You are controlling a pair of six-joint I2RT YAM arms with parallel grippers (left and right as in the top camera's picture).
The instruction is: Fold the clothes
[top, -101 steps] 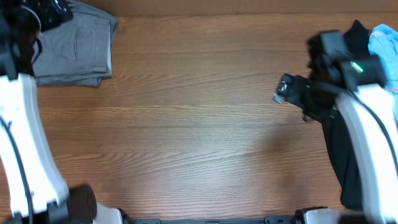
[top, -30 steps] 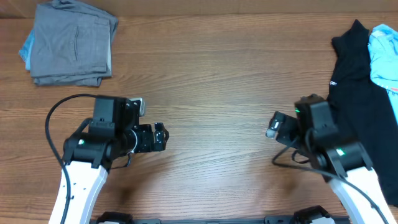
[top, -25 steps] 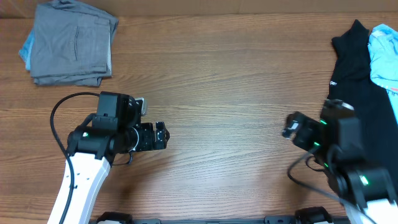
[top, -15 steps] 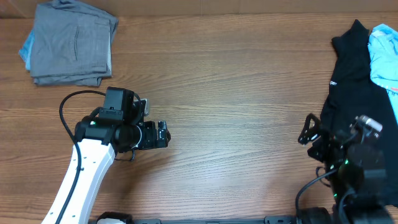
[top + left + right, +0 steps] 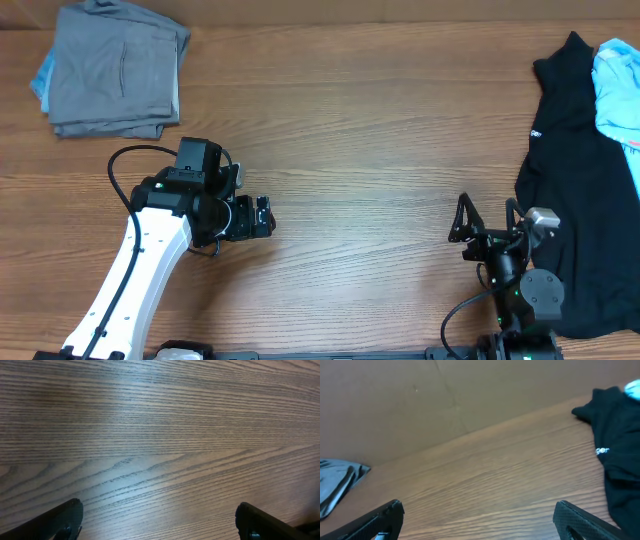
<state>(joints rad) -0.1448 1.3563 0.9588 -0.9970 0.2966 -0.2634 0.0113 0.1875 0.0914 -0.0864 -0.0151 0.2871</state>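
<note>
- Drawn back toward its base, the right gripper (image 5: 486,228) sat beside the black garment (image 5: 578,165), fingers wide.
- Over the table (image 5: 380,130) hung the left gripper (image 5: 264,216), fingers wide.
- Folded shorts (image 5: 115,70) lay far left.

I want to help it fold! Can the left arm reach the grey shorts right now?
Probably yes. The grey shorts lie at the far left corner; only bare table separates them from the open left gripper, though it points away.

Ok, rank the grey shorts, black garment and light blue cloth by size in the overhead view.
1. black garment
2. grey shorts
3. light blue cloth, though the frame edge crops it.
</note>
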